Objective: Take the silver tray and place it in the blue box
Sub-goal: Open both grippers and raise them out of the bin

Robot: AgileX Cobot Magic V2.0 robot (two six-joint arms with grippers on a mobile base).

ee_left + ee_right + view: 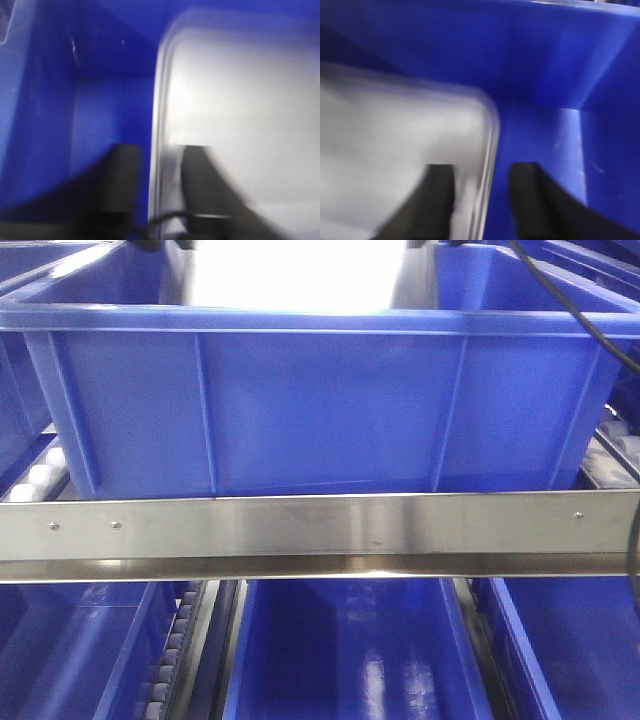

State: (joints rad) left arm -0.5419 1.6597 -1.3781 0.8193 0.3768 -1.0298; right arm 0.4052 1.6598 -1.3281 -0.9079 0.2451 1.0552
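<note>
Item: silver tray (240,125). It is being held inside the blue box (320,410), its left rim straddled by the left gripper (159,185) and its right rim by the right gripper (482,195). In each wrist view one dark finger is being shown over the tray's floor and the other outside the rim, above the blue floor of the box. The fingers are being kept narrow about the rim on both sides; whether the pads are actually pressing the metal cannot be told, as both views are blurred. In the front view the tray is being seen only as a bright glare above the far part of the box.

Item: blue box. It is being carried on a roller rack behind a steel rail (320,525); further blue crates (350,660) are being kept on the level below.

Step in hand: placing, judged as the lowering of the tray. Whether the tray is resting on the box floor cannot be told.

Next move: a level descent is being called for, then an opening of both pairs of fingers and a lift clear of the walls.
</note>
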